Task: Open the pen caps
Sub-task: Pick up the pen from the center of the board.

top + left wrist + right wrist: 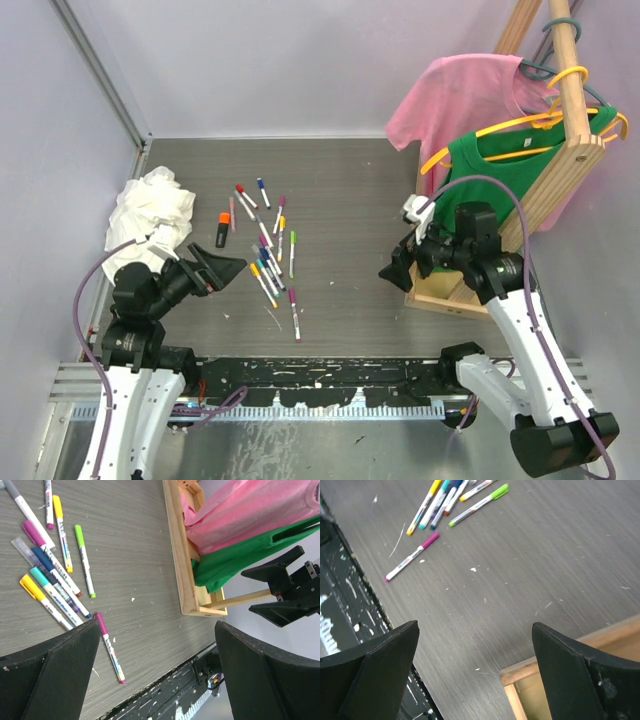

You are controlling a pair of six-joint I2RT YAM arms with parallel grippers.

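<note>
The desk [350, 190] is a grey, wood-grained surface dotted with small white flecks. Left of its middle lies a loose scatter of thin white-barrelled pens [268, 255], most overlapping or touching, each with one of the coloured pen caps [100, 623] on one end: red, blue, purple, yellow, teal. A green-capped pen [292, 255] lies at the scatter's right edge, and a purple-capped pen [294, 315] lies alone on its near side. Just left of the scatter lies a short orange-and-black marker [223, 230]; farther left, a crumpled white cloth [150, 210]. Well to the right of the scatter stands a wooden rack base [440, 300].
</note>
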